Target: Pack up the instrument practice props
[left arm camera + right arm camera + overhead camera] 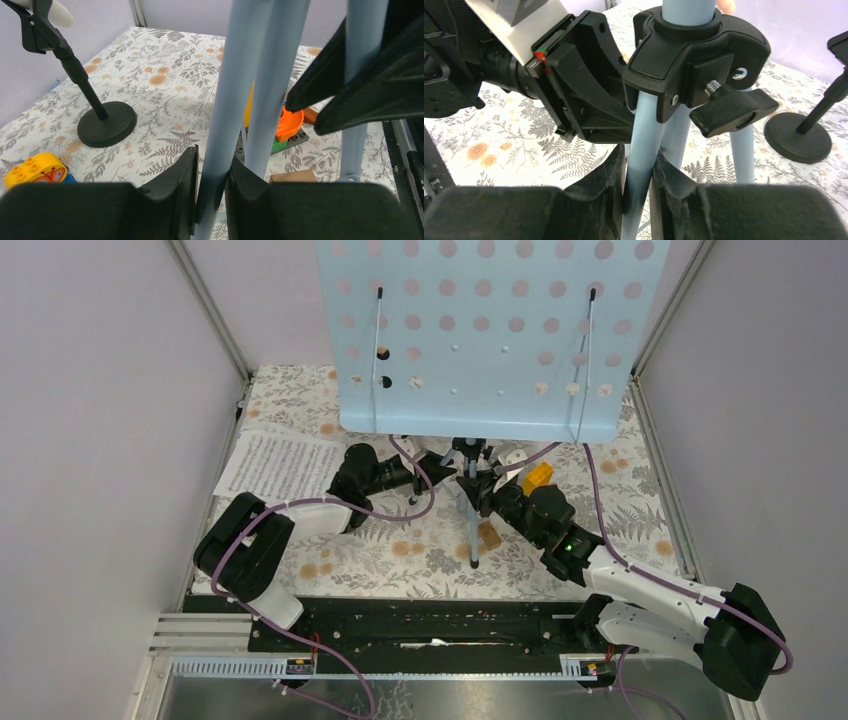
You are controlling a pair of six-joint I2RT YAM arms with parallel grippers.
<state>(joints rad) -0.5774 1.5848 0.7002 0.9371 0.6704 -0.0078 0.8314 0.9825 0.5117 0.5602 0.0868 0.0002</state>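
Note:
The light-blue perforated music rack (480,330) stands upright at the back middle on its tripod legs (472,530). My left gripper (440,468) is shut on one light-blue leg (235,100), with its fingers (175,185) pressed against it. My right gripper (487,492) is shut on another leg (644,145), just below the black tripod hub (694,50). A white sheet-music page (280,465) lies flat at the left. A black round-based mic holder (105,125) holds a white microphone (55,12). The pink microphone is out of view.
A yellow toy block (538,476) and a small brown wooden block (489,536) lie by the tripod. Orange and green toy blocks (287,127) sit behind the legs. A mic holder base (796,137) stands to the right. Walls enclose the floral mat (400,550).

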